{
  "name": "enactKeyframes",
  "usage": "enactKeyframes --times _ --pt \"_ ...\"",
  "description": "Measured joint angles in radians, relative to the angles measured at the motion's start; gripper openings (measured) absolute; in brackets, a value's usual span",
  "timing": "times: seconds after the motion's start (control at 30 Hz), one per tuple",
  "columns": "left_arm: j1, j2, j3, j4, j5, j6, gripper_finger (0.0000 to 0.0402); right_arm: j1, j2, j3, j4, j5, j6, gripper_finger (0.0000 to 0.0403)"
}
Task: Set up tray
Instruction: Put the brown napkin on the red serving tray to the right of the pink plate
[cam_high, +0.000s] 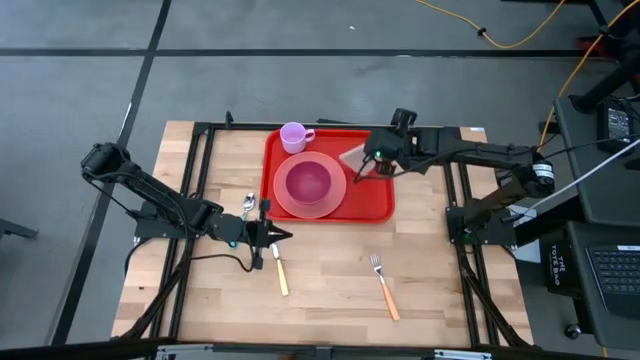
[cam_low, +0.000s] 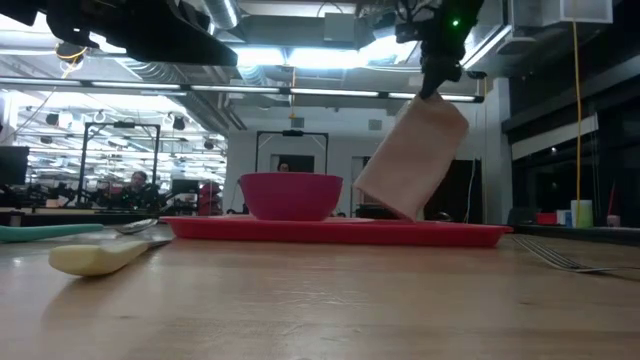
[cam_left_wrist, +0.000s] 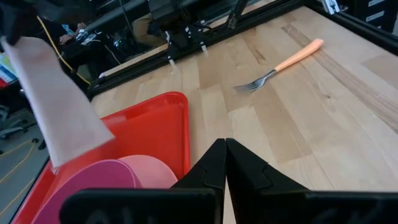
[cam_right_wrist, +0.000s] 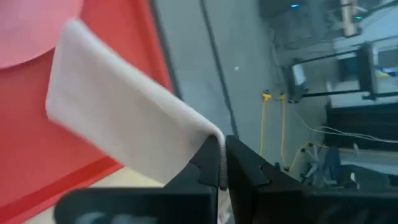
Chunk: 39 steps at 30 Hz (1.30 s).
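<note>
Hanging from the right pincer (cam_high: 362, 168), a pale folded napkin (cam_high: 355, 160) dangles tilted over the right part of the red tray (cam_high: 375, 200), pinched by one corner between fingers pressed together on it; whether its lower edge touches the tray cannot be told. In the low view the napkin hides part of the room behind it, and the arm above it is cut off by the picture's edge.

On the wooden desk (cam_high: 330, 290) the tray lies toward the far middle. One pink plate (cam_high: 310, 187) sits on its left half with one magenta bowl (cam_high: 308, 181) on it, and one lilac mug (cam_high: 294, 136) stands at the tray's far left corner.

Left of the tray, the left pincer (cam_high: 285, 237) hovers above the desk with its fingers closed on nothing. It covers part of a knife (cam_high: 281, 275), of which only the pale handle shows clearly. One spoon (cam_high: 248, 205) lies beside that arm, and one fork (cam_high: 385, 285) with an orange handle lies apart on the near desk.
</note>
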Motion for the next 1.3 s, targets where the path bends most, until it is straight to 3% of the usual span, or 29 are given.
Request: enactKeyframes --times 0.33,0.93,1.13,1.3 --pt "0.000 0.000 0.000 0.000 0.000 0.000 0.0005 -0.145 0.000 0.000 0.201 0.029 -0.220 0.0015" --pt "0.000 0.000 0.000 0.000 0.000 0.000 0.0004 -0.278 0.063 -0.001 0.230 -0.048 -0.251 0.0015" --pt "0.000 0.000 0.000 0.000 0.001 0.000 0.0001 -0.298 0.111 -0.002 0.241 0.073 -0.256 0.0015" --pt "0.000 0.000 0.000 0.000 0.001 0.000 0.0006 -0.301 0.112 -0.002 0.245 0.075 -0.249 0.0015"
